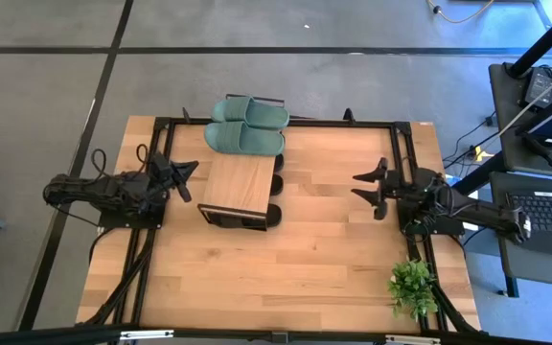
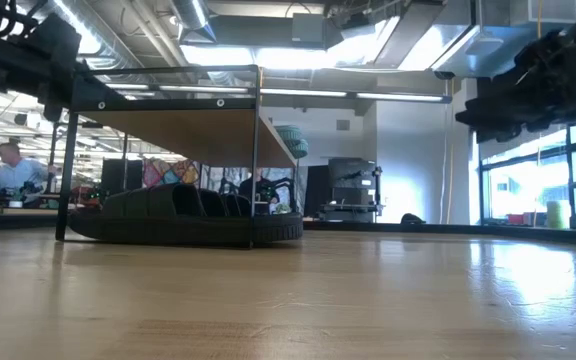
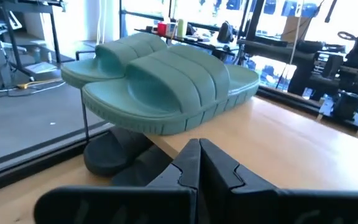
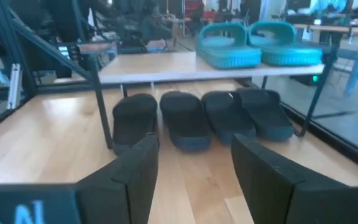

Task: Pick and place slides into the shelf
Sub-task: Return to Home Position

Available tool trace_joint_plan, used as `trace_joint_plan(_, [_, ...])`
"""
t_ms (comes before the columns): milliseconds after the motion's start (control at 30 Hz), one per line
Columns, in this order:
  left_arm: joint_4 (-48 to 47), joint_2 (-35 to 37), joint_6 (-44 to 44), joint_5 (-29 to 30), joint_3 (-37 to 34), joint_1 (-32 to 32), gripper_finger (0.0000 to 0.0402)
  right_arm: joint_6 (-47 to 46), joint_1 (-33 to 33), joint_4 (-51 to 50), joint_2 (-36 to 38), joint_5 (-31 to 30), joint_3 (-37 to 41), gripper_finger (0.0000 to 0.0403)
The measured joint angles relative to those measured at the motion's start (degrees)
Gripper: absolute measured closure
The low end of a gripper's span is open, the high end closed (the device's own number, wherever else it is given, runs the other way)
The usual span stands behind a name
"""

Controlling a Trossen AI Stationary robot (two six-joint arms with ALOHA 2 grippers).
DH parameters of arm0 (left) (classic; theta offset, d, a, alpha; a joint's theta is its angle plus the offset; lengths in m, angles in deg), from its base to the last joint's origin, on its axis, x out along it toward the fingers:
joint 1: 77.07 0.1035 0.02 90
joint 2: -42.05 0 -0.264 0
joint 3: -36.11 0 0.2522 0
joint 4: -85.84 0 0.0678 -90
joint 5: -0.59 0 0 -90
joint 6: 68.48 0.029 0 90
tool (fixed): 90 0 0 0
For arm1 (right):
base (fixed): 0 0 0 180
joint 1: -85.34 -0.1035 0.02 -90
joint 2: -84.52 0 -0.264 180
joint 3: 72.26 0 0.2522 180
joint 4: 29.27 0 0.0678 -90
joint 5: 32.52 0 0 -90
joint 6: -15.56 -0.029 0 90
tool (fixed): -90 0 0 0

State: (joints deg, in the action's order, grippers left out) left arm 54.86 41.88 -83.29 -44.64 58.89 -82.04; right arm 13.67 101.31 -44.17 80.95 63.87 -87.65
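Underneath, seemingly four black slides (image 4: 185, 118); atop, two green (image 4: 229, 43).

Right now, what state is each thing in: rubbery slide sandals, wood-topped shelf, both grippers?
Two sage green rubbery slides: side by side on the shelf top, straps up.
Four matte black slides: in a row under the shelf.
Low wood-plank shelf on a black metal frame: upright, loaded.
Left gripper: shut, empty, beside the shelf.
Right gripper: open, empty, apart from the shelf.
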Motion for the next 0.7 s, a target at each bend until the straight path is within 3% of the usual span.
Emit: trace_joint_plan(700, [1.74,0.02,0.55,1.16,-3.53,0.02,0.0401,3.97,0.00,-0.25,1.46,-0.75,-0.02,0.0201])
